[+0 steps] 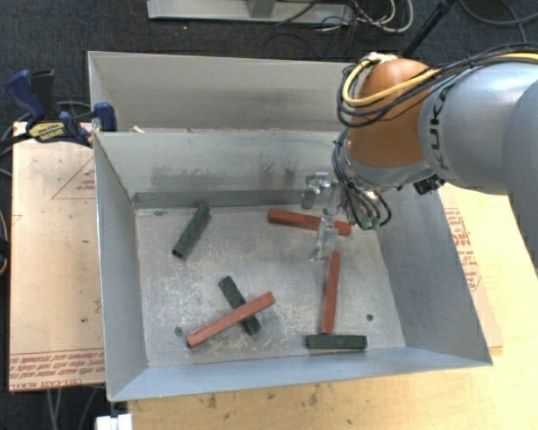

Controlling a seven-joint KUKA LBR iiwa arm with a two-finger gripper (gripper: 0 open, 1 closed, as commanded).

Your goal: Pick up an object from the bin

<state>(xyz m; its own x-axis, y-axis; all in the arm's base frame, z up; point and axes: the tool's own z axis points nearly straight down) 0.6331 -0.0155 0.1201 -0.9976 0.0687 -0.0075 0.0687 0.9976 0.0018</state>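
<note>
My claw [323, 240] hangs low over the bin [117, 240] floor at about 1 o'clock, above the right end of a red stick [287, 218] lying crosswise there. I cannot tell whether it is clenched or released. A second red stick [329, 294] lies just toward 5 o'clock of it.

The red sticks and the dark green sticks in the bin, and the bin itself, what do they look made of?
Red sticks: probably painted wood or plastic; flat even colour, straight edges, no gloss. Dark green sticks: likely the same, matt too. Bin: grey sheet metal, dull, its floor scuffed and speckled.
</note>
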